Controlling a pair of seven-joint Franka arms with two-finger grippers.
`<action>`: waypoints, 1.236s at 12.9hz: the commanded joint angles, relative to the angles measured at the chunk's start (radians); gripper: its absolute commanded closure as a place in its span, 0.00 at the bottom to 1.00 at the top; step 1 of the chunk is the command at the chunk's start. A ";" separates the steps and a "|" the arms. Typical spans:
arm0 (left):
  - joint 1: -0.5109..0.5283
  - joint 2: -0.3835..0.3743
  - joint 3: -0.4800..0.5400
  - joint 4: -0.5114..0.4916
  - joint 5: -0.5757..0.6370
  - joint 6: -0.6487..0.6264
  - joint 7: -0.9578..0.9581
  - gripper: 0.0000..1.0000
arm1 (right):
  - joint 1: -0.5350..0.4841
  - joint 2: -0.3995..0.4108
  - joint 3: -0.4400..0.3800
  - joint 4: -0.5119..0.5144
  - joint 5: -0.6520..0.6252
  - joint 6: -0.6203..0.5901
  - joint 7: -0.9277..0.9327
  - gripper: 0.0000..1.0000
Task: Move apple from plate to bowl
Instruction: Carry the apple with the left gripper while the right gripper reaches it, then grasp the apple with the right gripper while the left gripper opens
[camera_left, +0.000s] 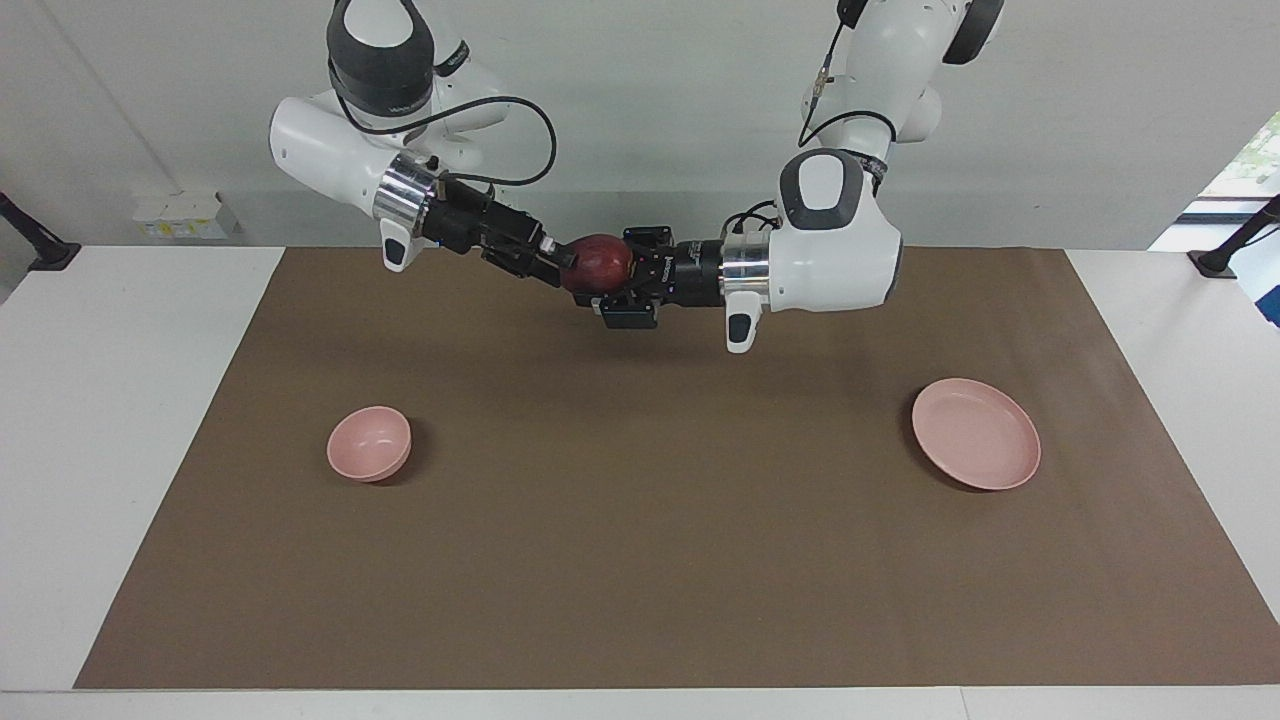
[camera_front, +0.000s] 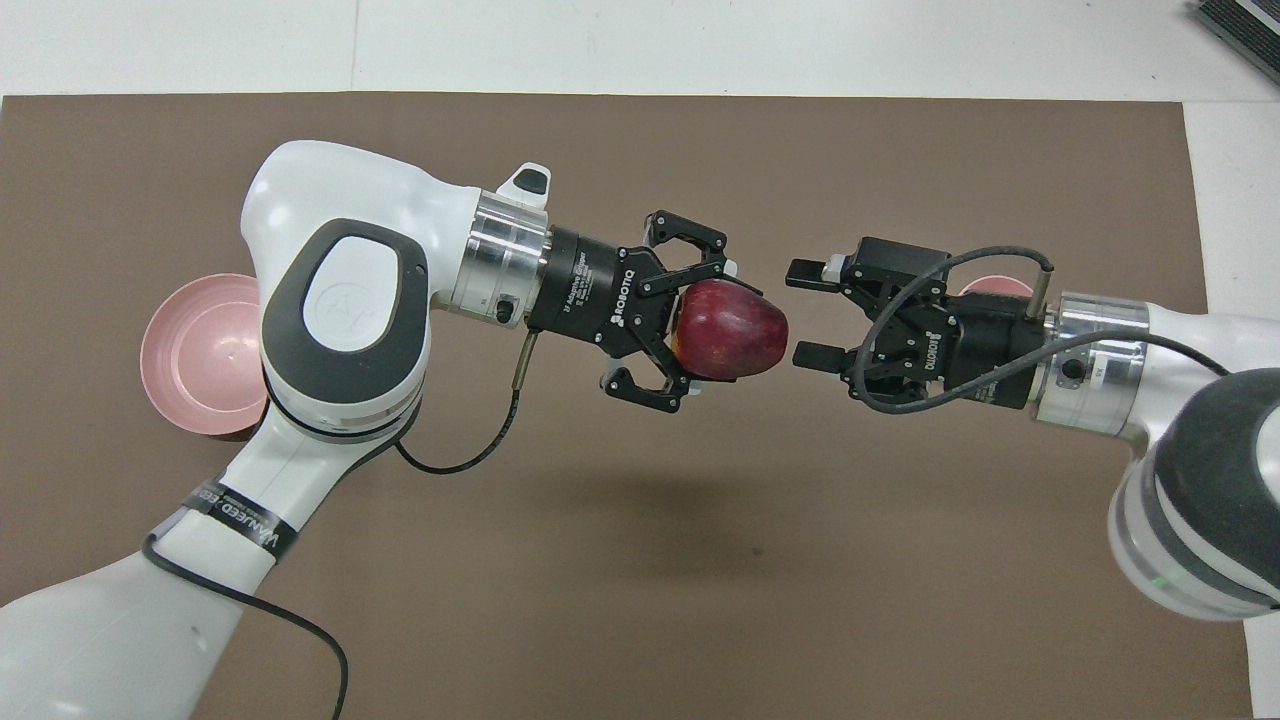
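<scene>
Two grippers meet mid-air over the mat: left gripper (camera_front: 690, 330) clamps the apple (camera_front: 730, 329), right gripper (camera_front: 812, 312) gapes beside it — release before those fingers close, and it drops short of the bowl (camera_left: 369, 442).

One camera sits high across the table and faces the robots, far enough back to take in the whole brown mat (camera_left: 640, 560), both arm bases at the top, and the wall past them. The other hangs high over the robots' own end and looks steeply down and forward, closer in, so the mat (camera_front: 640, 600) fills its frame and the arms enter from the bottom left corner and the right edge. Both share the mat's middle, half a turn apart, where the apple (camera_left: 597, 264) (camera_front: 729, 330) hangs between the two sets of fingers.
</scene>
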 joint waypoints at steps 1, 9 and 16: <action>-0.018 -0.011 -0.027 -0.014 -0.049 0.111 -0.034 1.00 | -0.013 -0.036 0.002 -0.043 0.078 -0.031 -0.054 0.00; -0.050 -0.019 -0.038 -0.030 -0.072 0.138 -0.034 1.00 | -0.036 -0.016 -0.005 -0.023 0.055 -0.036 -0.132 0.00; -0.051 -0.024 -0.038 -0.034 -0.072 0.127 -0.032 1.00 | -0.042 -0.008 -0.002 -0.013 0.040 -0.042 -0.146 0.00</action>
